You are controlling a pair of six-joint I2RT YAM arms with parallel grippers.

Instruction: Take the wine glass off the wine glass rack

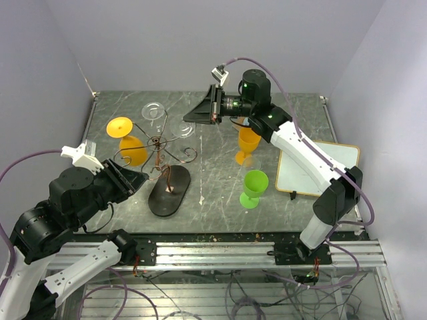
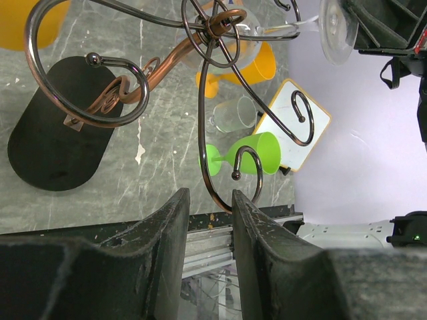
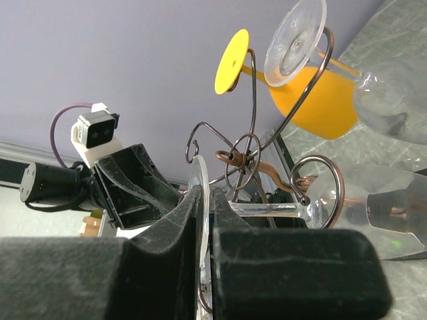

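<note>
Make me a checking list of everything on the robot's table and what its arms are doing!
Surface: dark marbled tabletop, a few pale flecks, no spill seen.
Job's things: copper-brown wire wine glass rack on a dark oval base; clear wine glass at the rack, its foot between the right jaws.
Clutter: orange plastic wine glass and second clear glass hanging on the rack; orange goblet and green plastic goblet standing; white board with a tan rim.
Grippers: right gripper shut on the glass's foot; left gripper part shut, jaws either side of a rack scroll.
Cables: purple cable on each arm.
Surroundings: plain lilac walls.
</note>
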